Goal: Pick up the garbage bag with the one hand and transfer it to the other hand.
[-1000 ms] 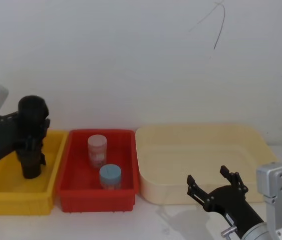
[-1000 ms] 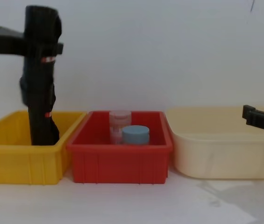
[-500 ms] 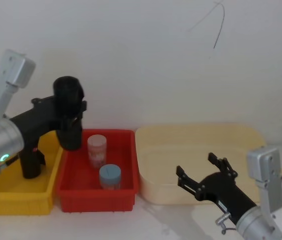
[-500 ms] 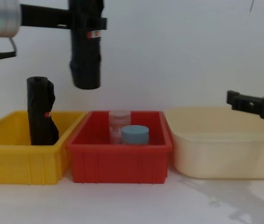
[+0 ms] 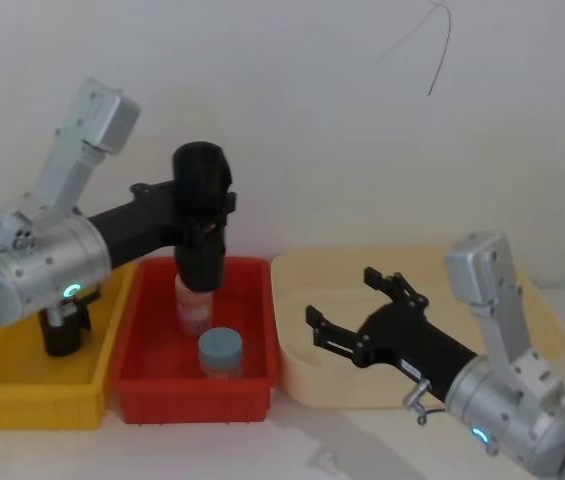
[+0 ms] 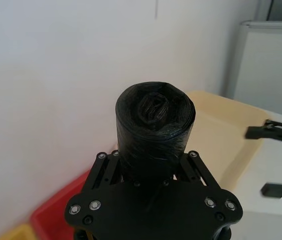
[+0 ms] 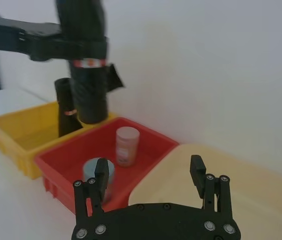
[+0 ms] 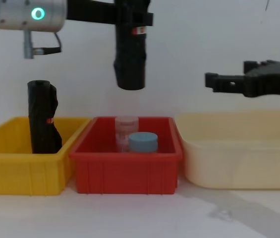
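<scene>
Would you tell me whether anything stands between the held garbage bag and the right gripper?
Nothing visible does. The left gripper holds the garbage bag upright above the red bin, the open right gripper hovers over the cream tub at a lower height, and the blue-lidded jar and the pink jar sit below.

You have soft, even, fairly bright light from overhead. The white wall (image 5: pixel 292 120) takes no hard shadows. On the table (image 8: pixel 80 213) a faint grey shadow (image 8: pixel 244 208) slants away below the cream tub (image 8: pixel 239 153). The garbage bag (image 6: pixel 154 107) shows a dull sheen on its top end. The green ring light (image 8: pixel 38 13) glows on the left arm and the blue ring light (image 5: pixel 475 434) on the right.
</scene>
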Robot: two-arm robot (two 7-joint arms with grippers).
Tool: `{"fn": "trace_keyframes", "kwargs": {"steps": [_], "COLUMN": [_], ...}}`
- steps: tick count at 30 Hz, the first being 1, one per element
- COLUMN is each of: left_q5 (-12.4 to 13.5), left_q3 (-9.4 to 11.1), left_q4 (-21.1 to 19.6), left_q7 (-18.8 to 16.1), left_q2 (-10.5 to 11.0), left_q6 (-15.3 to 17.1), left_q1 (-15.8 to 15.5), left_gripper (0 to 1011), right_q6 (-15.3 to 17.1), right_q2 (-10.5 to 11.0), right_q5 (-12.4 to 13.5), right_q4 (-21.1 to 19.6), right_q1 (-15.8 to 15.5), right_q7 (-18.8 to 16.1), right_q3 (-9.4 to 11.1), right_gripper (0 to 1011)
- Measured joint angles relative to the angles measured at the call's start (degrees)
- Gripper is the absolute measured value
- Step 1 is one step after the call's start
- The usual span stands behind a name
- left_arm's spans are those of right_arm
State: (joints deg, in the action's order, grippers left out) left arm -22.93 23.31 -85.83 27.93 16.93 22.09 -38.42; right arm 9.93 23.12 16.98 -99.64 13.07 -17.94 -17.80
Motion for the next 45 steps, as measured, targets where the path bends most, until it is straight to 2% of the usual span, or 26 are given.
{"fn": "trace_keyframes", "kwargs": {"steps": [10,19,32,45], "left_q5": [-1.31,-2.26,-3.32,-5.40], "left_q3": [3.09,5.06,6.84,7.53], "left_q4": [4.08,6.64,9.04,11.11], "left_q7": [3.37,5.63,7.68,10.58], "left_q2": [-2.61,-4.10,-5.28,-6.51], "left_q6": [-0.31,-0.75,-1.47,-4.91], "left_q1": [-3.18,-4.86,-6.28,-6.42], "left_gripper": [386,386,386,386], "right_q6": [1.99,2.23,2.13,3.10], "right_q2": [-0.37,-1.01,-1.86,-3.48], "right_q5": [0.21,0.33,0.89,3.14], "right_q4": [2.62,4.84,7.15,9.64], "right_q1": [5.70,8.80,10.98,12.05], "right_q7": [-3.30,-4.58,-5.14,-4.49], "right_q3": [-2.55,-4.19,-5.57,-5.50], "right_gripper": [1001,1001,1001,1001]}}
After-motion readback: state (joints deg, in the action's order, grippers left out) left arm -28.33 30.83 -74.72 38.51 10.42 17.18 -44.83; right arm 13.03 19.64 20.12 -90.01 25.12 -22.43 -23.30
